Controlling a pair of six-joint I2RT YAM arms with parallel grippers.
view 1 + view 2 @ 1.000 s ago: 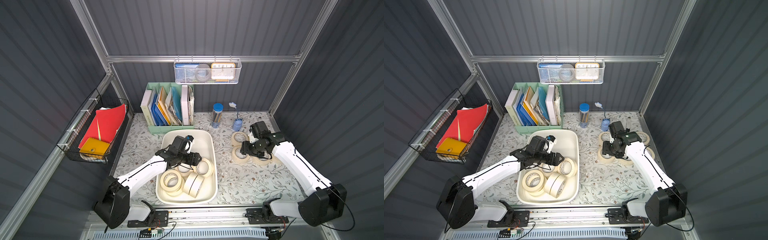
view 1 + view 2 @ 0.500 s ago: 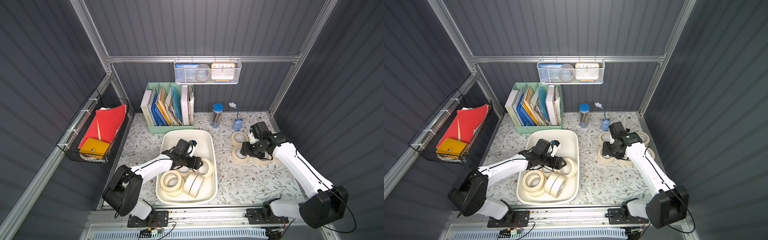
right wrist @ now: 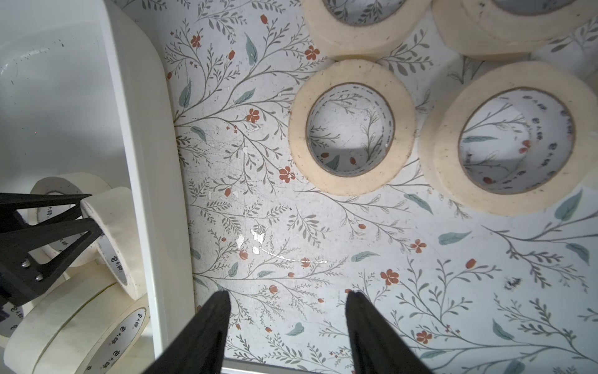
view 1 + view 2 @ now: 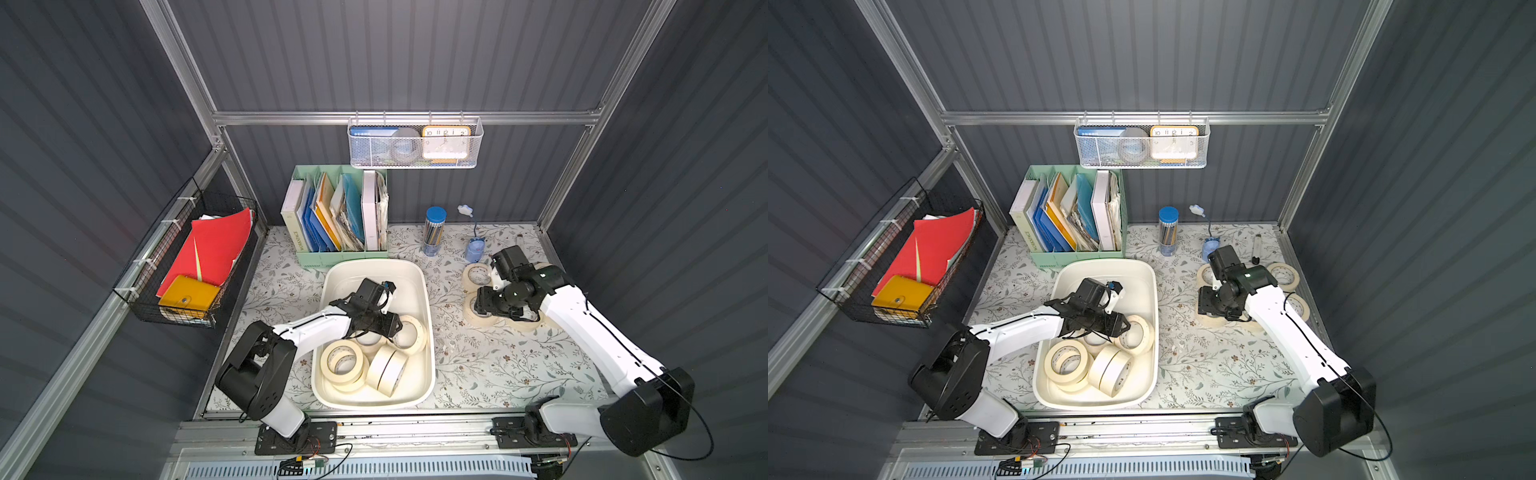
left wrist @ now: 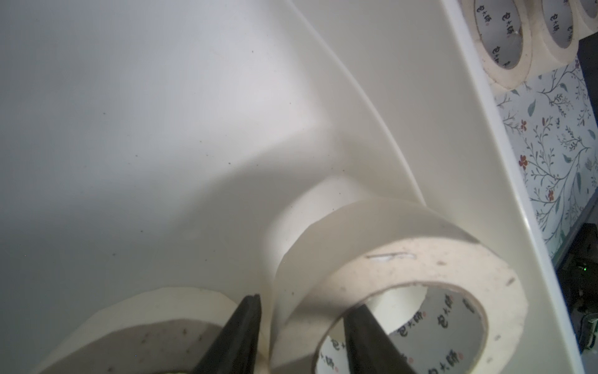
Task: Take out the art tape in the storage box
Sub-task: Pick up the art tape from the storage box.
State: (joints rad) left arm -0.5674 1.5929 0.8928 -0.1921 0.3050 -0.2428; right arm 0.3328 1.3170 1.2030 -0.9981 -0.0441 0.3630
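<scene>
The cream-white storage box (image 4: 427, 299) (image 4: 1156, 299) holds several art tape rolls (image 4: 345, 361) (image 4: 1067, 361). My left gripper (image 4: 392, 326) (image 4: 1121, 326) (image 5: 304, 307) reaches into it and is shut on one tilted roll (image 4: 412, 333) (image 5: 404, 259) that leans on the box's right wall (image 5: 420, 97). One finger is inside the core, the other outside. More rolls (image 4: 478, 274) (image 3: 352, 126) lie flat on the floral mat to the right of the box. Just above them, my right gripper (image 4: 482, 305) (image 3: 288, 294) hangs open over bare mat with nothing between its fingers.
Behind the box stands a mint-green file holder (image 4: 340, 216), with a white mesh basket (image 4: 415, 143) on the rail above. A blue-lidded pencil jar (image 4: 434, 230) and a small blue item (image 4: 473, 249) stand at the back. A black wire basket (image 4: 199, 257) hangs on the left wall.
My left gripper has dropped lower into the box and its jaws have closed in on the wall of a roll. The right arm has barely moved.
</scene>
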